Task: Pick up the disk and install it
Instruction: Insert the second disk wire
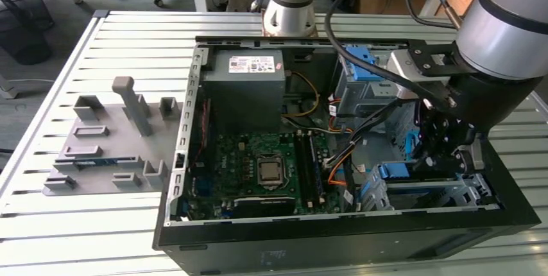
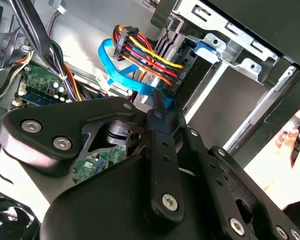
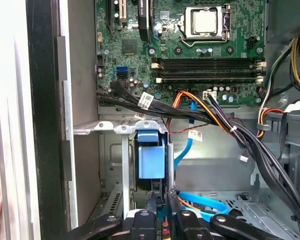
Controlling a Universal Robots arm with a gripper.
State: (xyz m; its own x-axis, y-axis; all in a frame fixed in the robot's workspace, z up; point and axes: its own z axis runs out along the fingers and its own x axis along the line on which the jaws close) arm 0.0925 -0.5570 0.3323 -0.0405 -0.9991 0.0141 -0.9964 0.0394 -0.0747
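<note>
1. I see the open black computer case (image 1: 342, 237) lying on a slatted metal table (image 1: 51, 224), its green motherboard (image 1: 265, 167) studded with small parts and a square silvery processor socket (image 3: 206, 21) in the first wrist view.
2. The grey boxy power supply (image 1: 250, 90) sits toward the far side of the case in the exterior view, matte and flat-sided.
3. The disk (image 3: 151, 160) stands on edge in the grey sheet-metal drive cage (image 3: 115, 127); what I see of it in the first wrist view is its smooth blue plastic frame, between the cage's uprights. In the exterior view that blue shows at the case's near corner on the view's right (image 1: 396, 172).
4. My gripper (image 3: 161, 212) is down inside the case at the end of the disk, its black fingers (image 3: 151, 200) set narrow on either side of the blue frame's thin edge. They do not yet pinch it.
5. Room is tight: a bundle of black, orange and yellow cables (image 3: 215, 117) crosses just above the cage, and a blue flat cable (image 3: 202, 205) curls on the case floor beside the gripper.
6. In the second wrist view the black linkage (image 2: 160, 165) of the gripper is bolted with bright round screws, close to a multi-coloured power plug (image 2: 150, 60).
7. The arm (image 1: 505, 25) reaches in from the exterior view's right, wrist pointed steeply down.
8. A grey moulded fixture (image 1: 111, 141) lies on the table outside the case, well apart.
</note>
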